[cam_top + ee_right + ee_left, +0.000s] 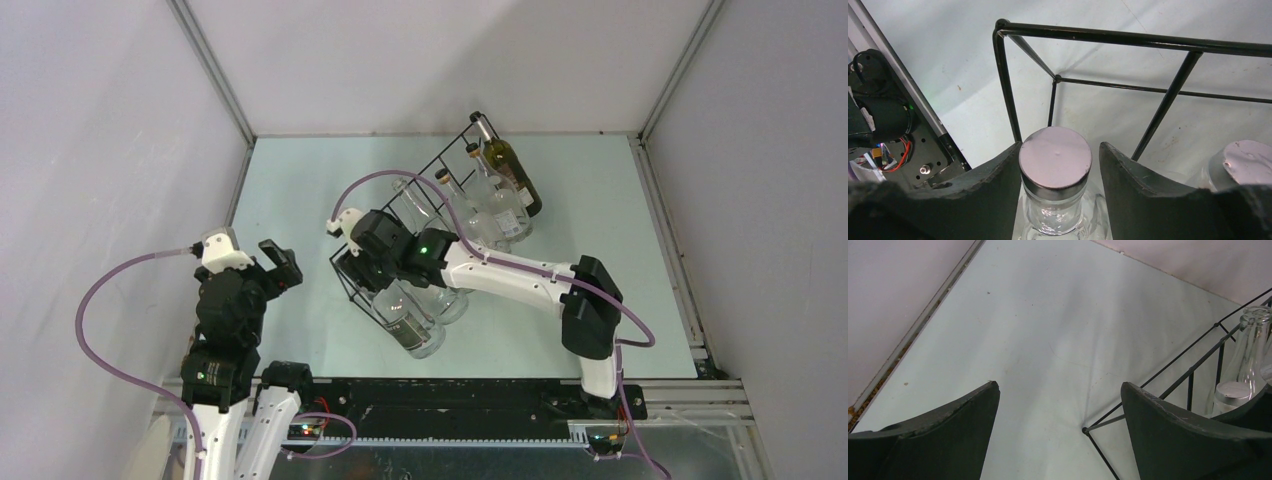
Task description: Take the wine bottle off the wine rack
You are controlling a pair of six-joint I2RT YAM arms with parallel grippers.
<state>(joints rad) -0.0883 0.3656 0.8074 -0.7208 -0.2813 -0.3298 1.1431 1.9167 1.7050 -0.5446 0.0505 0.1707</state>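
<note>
The right gripper (1060, 150) brackets the silver cap of a clear wine bottle (1053, 212), fingers close on both sides; whether they pinch it cannot be told. The bottle sits at the near end of the black wine rack (1098, 36), neck slanting far-left, base near-right. A dark bottle (517, 175) occupies the far end. The left gripper (1059, 386) hangs spread over bare table (1048, 315) beside the rack's corner.

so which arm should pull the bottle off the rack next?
Right. The right gripper straddles the capped clear bottle in the wine rack's end compartment, jaws slightly apart. The left gripper hangs open over the table beside it.
</note>
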